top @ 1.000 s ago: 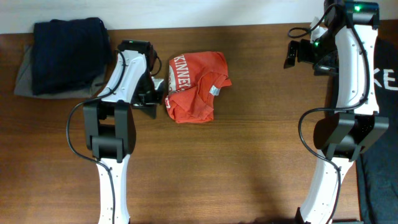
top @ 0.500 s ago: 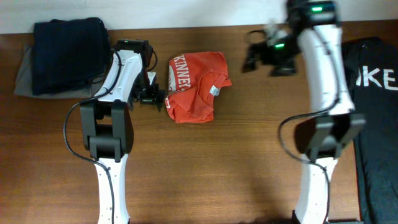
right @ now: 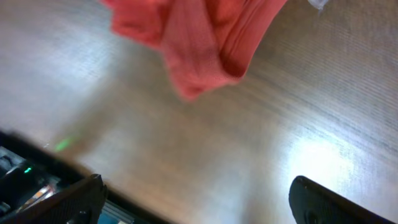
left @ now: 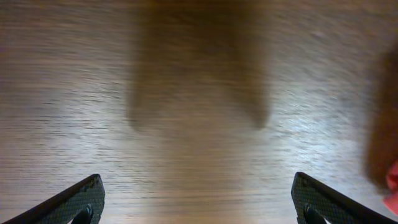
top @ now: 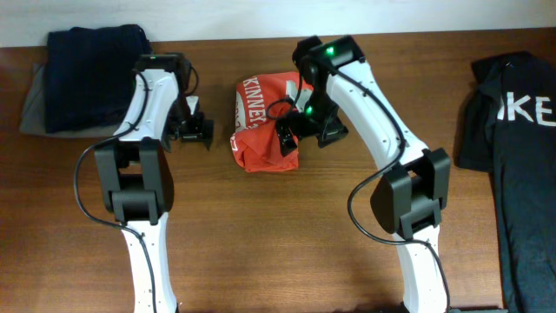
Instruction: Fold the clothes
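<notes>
Right gripper (top: 289, 133) hangs with its jaws spread wide and nothing between them, over the near-right part of the orange-red T-shirt (top: 261, 149). In its wrist view a bunched fold of the shirt (right: 199, 50) lies just ahead of the fingertips, with bare table (right: 298, 112) beneath them. The left gripper (top: 196, 130) is likewise wide open and empty above bare wood, the shirt just off to its right, apart from it.

The shirt sits between the two grippers as a rumpled bundle, white lettering showing along its left side and the edges uneven. By the look of it the folding is not finished: the cloth wants spreading or squaring. A dark folded pile (top: 91, 74) lies beyond the left gripper, and a black garment (top: 512, 130) lies loose far to the right.
</notes>
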You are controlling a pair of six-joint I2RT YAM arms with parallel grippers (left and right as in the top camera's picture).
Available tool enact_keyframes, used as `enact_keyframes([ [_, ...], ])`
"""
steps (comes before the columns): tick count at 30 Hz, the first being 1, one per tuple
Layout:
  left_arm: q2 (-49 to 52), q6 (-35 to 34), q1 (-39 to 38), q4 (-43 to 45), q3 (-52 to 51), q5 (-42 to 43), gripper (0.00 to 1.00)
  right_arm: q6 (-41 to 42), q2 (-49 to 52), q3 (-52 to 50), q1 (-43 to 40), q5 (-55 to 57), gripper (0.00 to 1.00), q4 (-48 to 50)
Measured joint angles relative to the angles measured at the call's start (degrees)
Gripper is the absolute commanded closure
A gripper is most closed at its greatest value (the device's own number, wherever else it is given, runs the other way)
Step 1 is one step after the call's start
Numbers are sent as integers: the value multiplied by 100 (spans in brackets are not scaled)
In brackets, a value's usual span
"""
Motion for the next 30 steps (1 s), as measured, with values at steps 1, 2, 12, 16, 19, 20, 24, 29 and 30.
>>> enact_keyframes([
  [1,0,0,46,28,0,2,4,-17,0,-125,0,17,3,138],
  [2,0,0,72,42,0,13,4,-59,0,-234,0,26,5,289],
  [12,0,0,87,55,0,238,4,-352,0,-1158,0,-63,36,1902],
  [16,0,0,87,57,0,258,4,-372,0,-1493,0,-157,39,2138],
  [19,0,0,87,96,0,260,4,-407,0,-1572,2,-181,53,2177],
  [20,0,0,87,114,0,260,4,-415,0,-1580,4,-197,58,2197],
  [24,0,0,87,136,0,260,4,-413,0,-1585,28,-223,76,2302],
  [29,0,0,87,136,0,260,4,-372,0,-1585,48,-243,96,2312],
  [30,0,0,87,136,0,260,4,-358,0,-1585,48,-243,96,2304],
])
